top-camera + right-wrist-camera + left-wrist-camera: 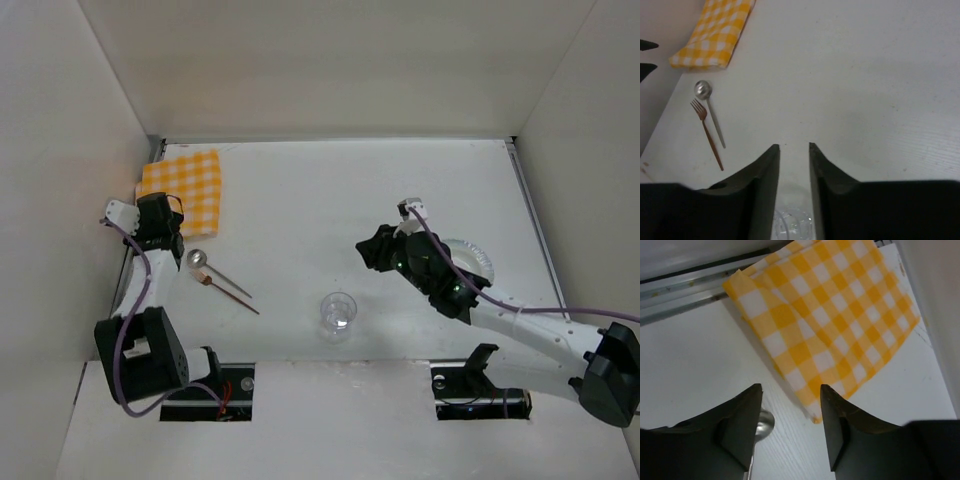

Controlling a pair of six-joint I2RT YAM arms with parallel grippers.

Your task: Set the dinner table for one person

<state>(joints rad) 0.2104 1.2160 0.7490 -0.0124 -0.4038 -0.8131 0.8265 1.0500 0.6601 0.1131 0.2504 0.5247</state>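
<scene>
The white dinner table [300, 200] holds an orange-and-white checked cloth [181, 189] at the far left. A silver spoon [198, 259] and a copper fork [232, 297] lie side by side just near of it. A clear glass [338, 313] stands upright at the near centre. A white plate [474, 259] lies partly under my right arm. My left gripper [166, 236] is open and empty, hovering by the cloth's near corner [816, 415], with the spoon bowl [765, 422] beside its left finger. My right gripper [372, 252] is open and empty above bare table; the glass [792, 225] shows low between its fingers.
White walls enclose the table on three sides. A metal edge strip [685, 290] runs along the left side by the cloth. The right wrist view also shows the cloth [715, 35], spoon [703, 90] and fork [707, 131] far to its left.
</scene>
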